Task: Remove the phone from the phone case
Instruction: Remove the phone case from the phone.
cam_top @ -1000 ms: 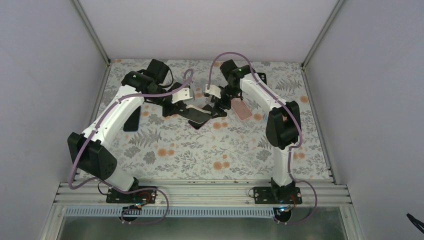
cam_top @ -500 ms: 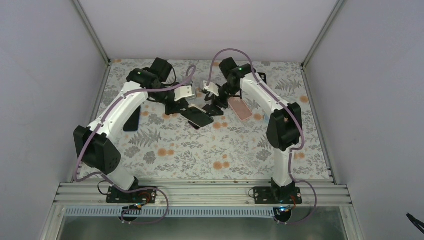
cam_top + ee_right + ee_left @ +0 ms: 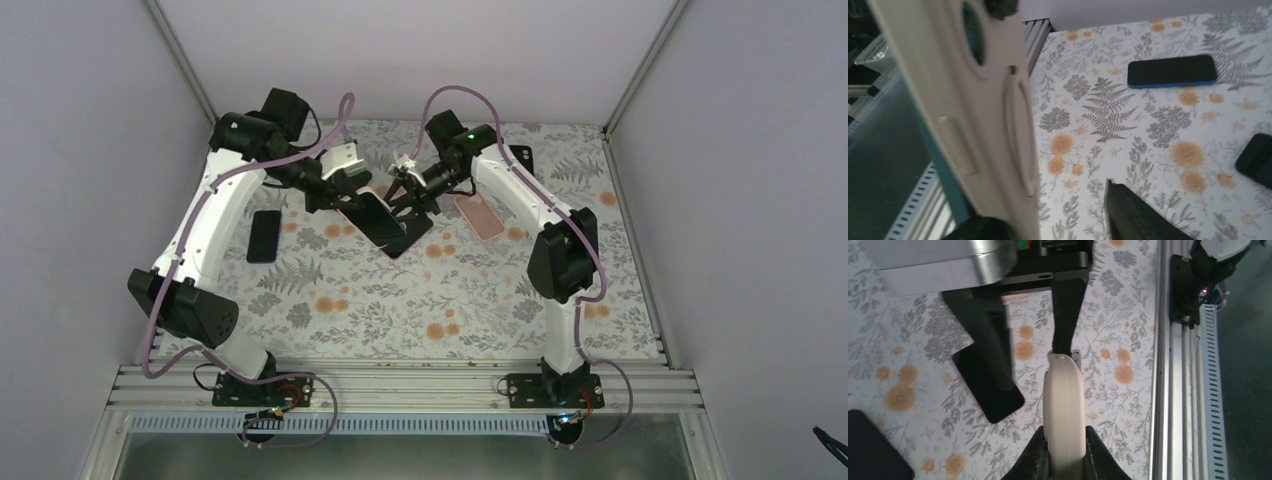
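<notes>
A phone sits in a cream phone case (image 3: 1064, 405), held on edge above the table. My left gripper (image 3: 1064, 435) is shut on the case's upper edge. From above, the phone's dark screen (image 3: 375, 215) faces up and tilts. The case's back (image 3: 983, 100), with its camera hole, fills the left of the right wrist view, and a teal edge (image 3: 943, 165) runs along it. My right gripper (image 3: 1048, 212) straddles the case's far end. One of its fingers lies against the case, while the other finger (image 3: 1138, 215) stands off with a gap, so it is open.
A black phone with a blue rim (image 3: 1172, 71) lies flat on the floral table (image 3: 450, 290), at the left (image 3: 264, 235) from above. A pink case (image 3: 482, 215) lies right of my right wrist. Another dark phone (image 3: 988, 385) lies below the held one. The metal rail (image 3: 1168, 390) runs along the near edge.
My left arm has raised the cased phone higher above the table. My right gripper followed it, and its jaws have narrowed around the case's end.
</notes>
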Robot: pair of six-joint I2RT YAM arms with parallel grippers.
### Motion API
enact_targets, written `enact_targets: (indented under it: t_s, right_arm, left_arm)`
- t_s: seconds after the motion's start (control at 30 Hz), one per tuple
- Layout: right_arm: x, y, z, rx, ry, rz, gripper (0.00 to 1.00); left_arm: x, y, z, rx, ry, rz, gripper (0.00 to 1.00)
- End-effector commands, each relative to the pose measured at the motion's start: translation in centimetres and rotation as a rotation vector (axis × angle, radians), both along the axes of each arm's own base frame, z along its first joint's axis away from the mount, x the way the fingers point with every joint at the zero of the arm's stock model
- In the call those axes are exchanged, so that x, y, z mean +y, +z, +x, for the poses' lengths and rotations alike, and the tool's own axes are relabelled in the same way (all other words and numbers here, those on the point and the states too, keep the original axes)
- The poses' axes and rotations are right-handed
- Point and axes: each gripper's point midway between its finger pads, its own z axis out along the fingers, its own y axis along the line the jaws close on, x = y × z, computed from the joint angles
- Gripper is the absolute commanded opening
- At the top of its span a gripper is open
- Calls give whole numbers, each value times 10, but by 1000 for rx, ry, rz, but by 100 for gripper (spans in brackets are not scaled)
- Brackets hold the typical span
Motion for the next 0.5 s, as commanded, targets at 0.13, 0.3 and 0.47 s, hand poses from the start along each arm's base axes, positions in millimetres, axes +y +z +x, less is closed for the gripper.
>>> enact_targets:
  t_s: [0.13, 0.3, 0.47]
  right_arm:
    - [22, 63, -47, 143, 130, 199, 3]
    - [-10, 82, 5, 112, -60, 205, 3]
    - [-62, 107, 95, 112, -471, 262, 3]
  left_arm:
    - [-17, 62, 50, -325, -40, -185, 55]
    - [1, 104, 45, -434, 16, -89, 100]
    - [31, 166, 50, -701, 210, -18, 100]
